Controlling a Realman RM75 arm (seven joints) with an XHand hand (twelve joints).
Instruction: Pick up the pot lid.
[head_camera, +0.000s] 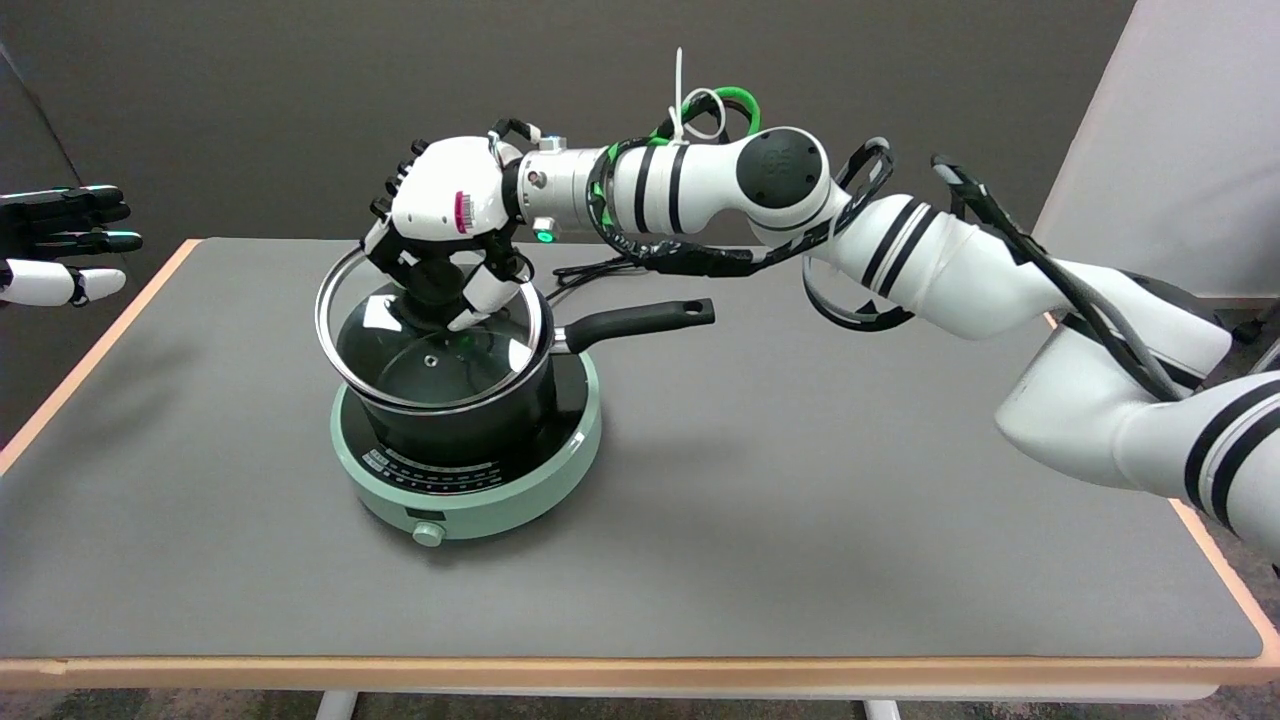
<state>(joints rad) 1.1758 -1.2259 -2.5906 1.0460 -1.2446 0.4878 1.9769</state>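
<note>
You had just the one view, a head camera set above the near side of the table (700, 560), looking down and across it toward the dark back wall (300, 100). It sat far enough back to take in the whole tabletop, near edge to far edge. Your right arm (1000, 280) came in from the lower right of the picture, and the cooker (470, 500) stood left of centre.
</note>
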